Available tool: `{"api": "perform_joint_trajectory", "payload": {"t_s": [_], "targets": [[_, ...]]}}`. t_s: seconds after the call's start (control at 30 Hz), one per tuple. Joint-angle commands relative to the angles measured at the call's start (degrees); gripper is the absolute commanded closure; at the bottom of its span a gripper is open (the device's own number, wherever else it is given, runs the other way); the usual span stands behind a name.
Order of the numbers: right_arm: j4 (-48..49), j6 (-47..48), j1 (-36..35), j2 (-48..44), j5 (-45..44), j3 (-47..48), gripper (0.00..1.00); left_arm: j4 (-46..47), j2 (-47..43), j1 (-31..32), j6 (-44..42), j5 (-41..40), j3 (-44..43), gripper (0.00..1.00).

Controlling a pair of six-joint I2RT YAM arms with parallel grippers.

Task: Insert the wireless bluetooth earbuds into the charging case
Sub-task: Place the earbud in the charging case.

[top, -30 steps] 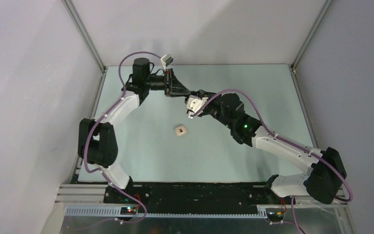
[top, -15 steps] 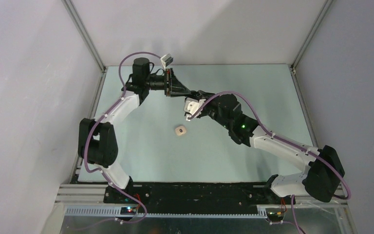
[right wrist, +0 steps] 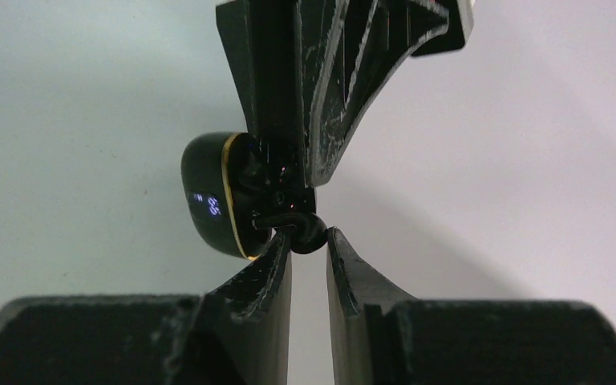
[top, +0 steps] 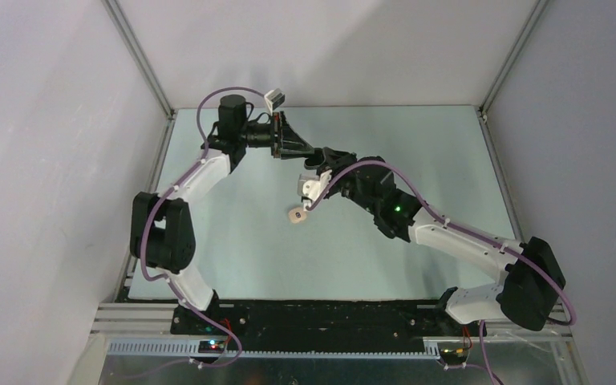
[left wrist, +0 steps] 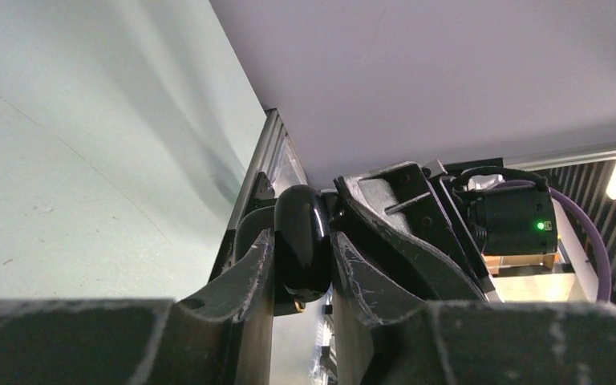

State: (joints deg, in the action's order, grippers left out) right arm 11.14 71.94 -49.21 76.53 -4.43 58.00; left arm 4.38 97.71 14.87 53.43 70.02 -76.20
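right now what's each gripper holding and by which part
left gripper clamps the charging case across its sides; right gripper pinches one earbud by its body, between the fingertips

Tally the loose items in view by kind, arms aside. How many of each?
Black charging case: 1
Black earbud: 1
Cream pebble-like item: 1
Total: 3

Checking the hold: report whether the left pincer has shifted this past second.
No. The left pincer keeps its spot up in the air by the right pincer, gripping the charging case.
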Motion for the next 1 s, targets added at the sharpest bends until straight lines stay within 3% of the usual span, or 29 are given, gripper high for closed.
{"api": "perform_joint_trajectory", "payload": {"t_s": [0.0,0.17,0.33,0.73,0.97], "targets": [[3.94,7.83,-0.95,0.11,2.12,-1.38,1.00,3.98,0.80,0.07,5.04,2.61,-3.10,1.00],[18.53,10.72,-1.54,0.76,1.81,-5.89,1.00,5.88,0.76,0.10,6.99,2.60,-2.79,1.00],[26.97,11.31,-1.76,1.63,0.93,-8.17,1.00,7.32,-0.68,0.07,5.57,2.48,-1.35,1.00],[30.43,12.22,-2.18,-0.14,2.83,-14.05,1.00,7.82,-2.01,1.02,-0.23,1.91,0.73,1.00],[26.68,12.65,-3.01,-2.06,2.08,-14.84,1.00,7.99,-3.51,1.06,-2.12,1.41,2.08,1.00]]}}
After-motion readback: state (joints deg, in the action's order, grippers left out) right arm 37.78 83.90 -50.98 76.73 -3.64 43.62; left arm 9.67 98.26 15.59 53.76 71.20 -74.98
